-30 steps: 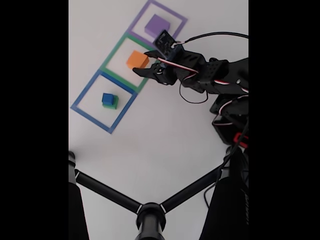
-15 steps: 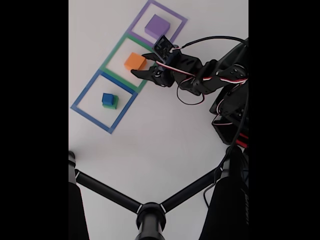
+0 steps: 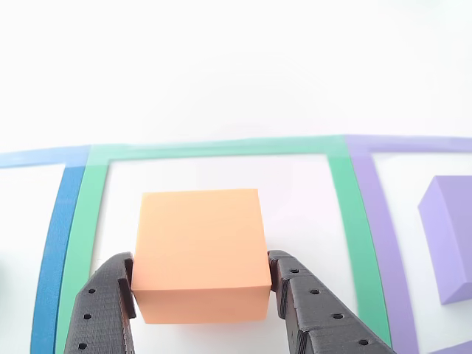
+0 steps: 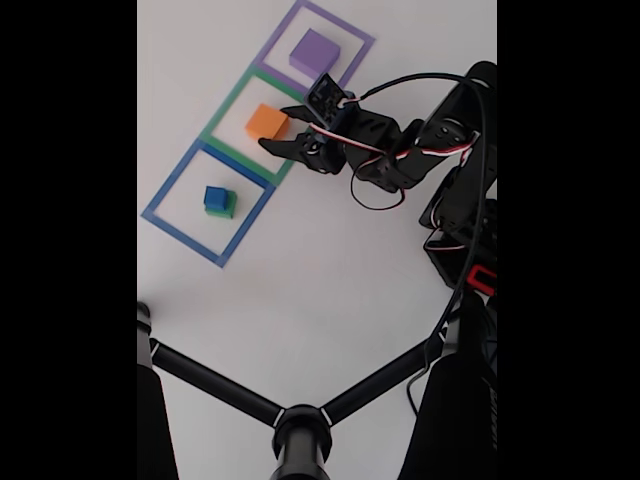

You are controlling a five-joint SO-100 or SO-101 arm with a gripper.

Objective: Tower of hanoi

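Two end effector (image 3: 200, 295) fingers flanking orange block (image 3: 199, 251), green outline (image 3: 346, 214) nearby.

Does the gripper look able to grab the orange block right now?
Probably yes. The gripper is open with one finger at each side of the orange block, which lies between them. The purple block sits apart in its own square.

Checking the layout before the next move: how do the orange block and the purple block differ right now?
The orange block sits in the green outline, the purple block in the purple outline. The gripper brackets the orange block, one finger on each side; the purple block stands free. In the fixed view the purple block looks larger. Both are matte and square-edged.
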